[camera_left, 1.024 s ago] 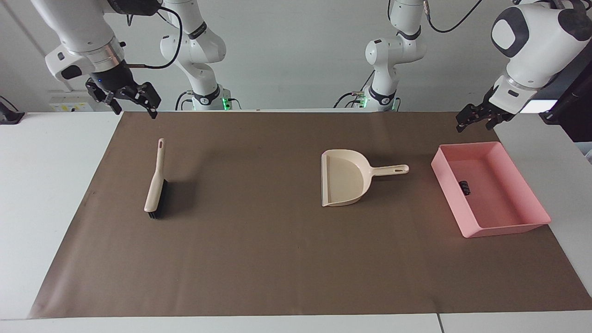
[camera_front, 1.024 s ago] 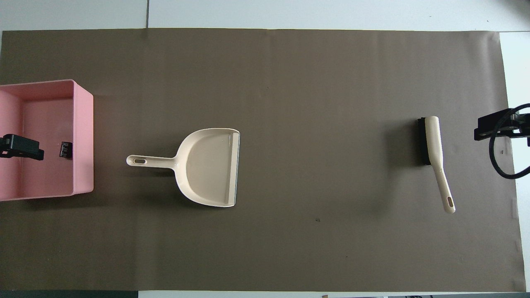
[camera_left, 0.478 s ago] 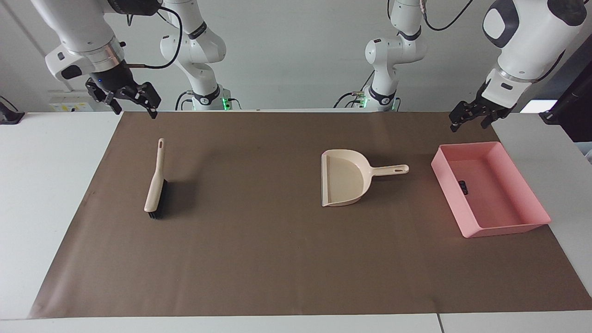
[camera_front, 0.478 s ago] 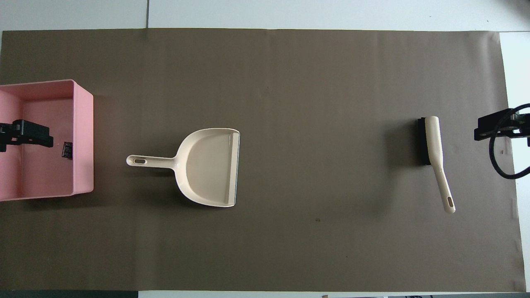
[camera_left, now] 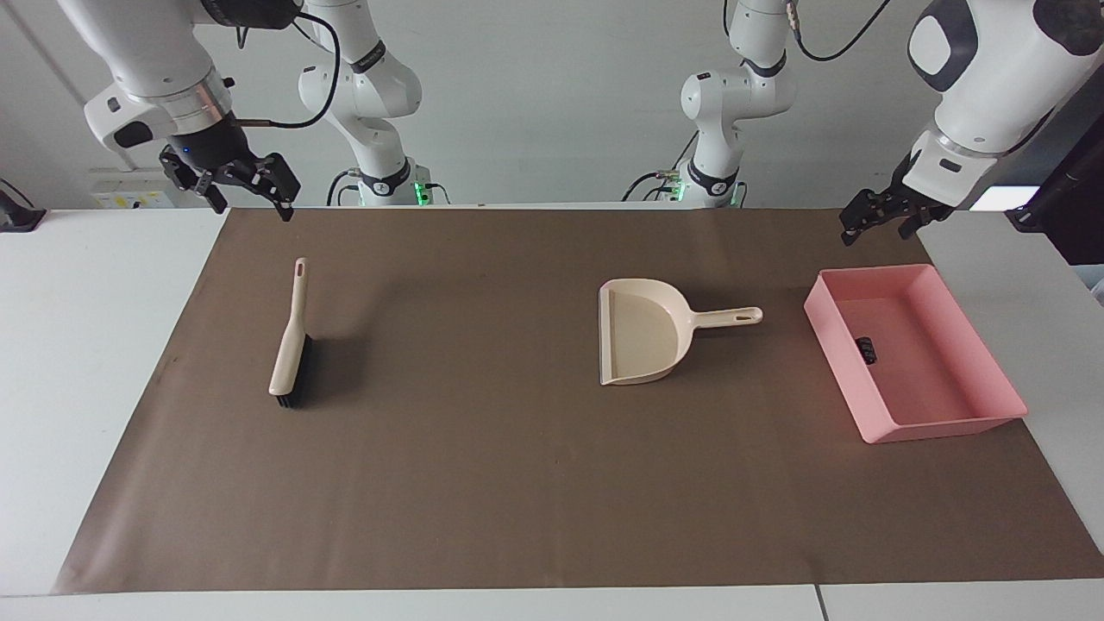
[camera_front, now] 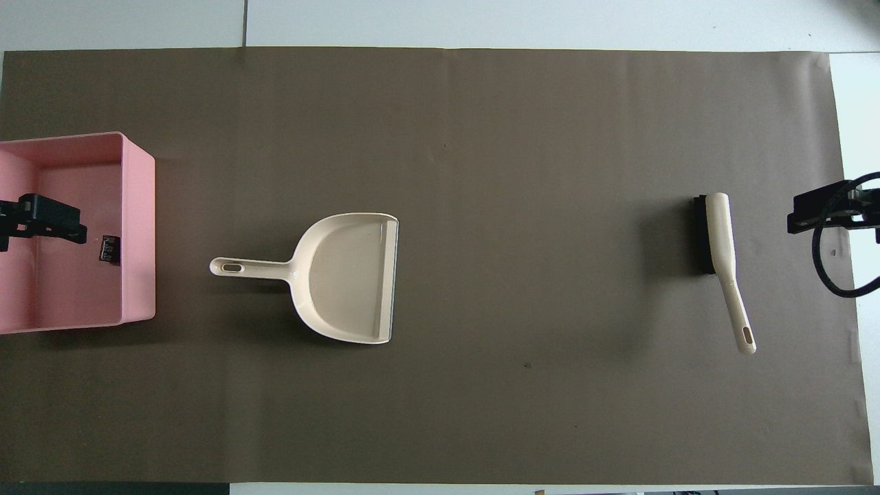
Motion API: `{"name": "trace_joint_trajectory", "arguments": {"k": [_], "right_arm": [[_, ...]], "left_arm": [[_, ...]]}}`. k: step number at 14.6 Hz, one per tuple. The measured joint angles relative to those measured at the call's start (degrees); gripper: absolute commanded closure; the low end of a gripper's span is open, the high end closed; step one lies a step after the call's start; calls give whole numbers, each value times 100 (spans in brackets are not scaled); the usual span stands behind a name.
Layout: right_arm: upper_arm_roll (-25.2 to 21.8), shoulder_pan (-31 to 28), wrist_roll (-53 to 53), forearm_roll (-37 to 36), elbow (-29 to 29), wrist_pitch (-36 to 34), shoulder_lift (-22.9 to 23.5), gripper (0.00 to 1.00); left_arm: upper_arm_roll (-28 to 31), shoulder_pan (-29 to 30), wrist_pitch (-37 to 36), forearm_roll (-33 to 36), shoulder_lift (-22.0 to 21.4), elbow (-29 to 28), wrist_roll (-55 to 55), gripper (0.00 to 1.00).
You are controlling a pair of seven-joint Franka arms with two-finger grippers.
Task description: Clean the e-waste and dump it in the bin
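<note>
The pink bin (camera_left: 841, 371) stands at the left arm's end of the brown mat and also shows in the overhead view (camera_front: 137, 227). One small black piece of e-waste (camera_left: 866, 348) lies inside it (camera_front: 108, 248). I see no other e-waste on the mat. My left gripper (camera_left: 875, 222) hangs open and empty in the air over the bin (camera_front: 41, 220), clear of it. My right gripper (camera_left: 250, 197) is open and empty, raised over the mat's edge by the brush handle (camera_front: 825, 213).
A beige dustpan (camera_left: 642, 332) (camera_front: 344, 275) lies on the mat beside the bin, its handle pointing toward the bin. A beige brush with black bristles (camera_left: 289, 345) lies toward the right arm's end (camera_front: 722, 240).
The left gripper has lifted a little and shifted slightly over the bin. The right arm, dustpan, brush and black piece have not moved.
</note>
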Motion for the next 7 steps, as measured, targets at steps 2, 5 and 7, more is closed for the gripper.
{"name": "trace_joint_trajectory", "arguments": {"k": [2,5,7], "right_arm": [[0,0,0,0,0,0,0,0],[0,0,0,0,0,0,-1,0],[0,0,0,0,0,0,-1,0]], "left_arm": [[0,0,-13,0,0,0,0,2],[0,0,-22,0,0,-1,0,2],[0,0,-30,0,1,-15,0,2]]}}
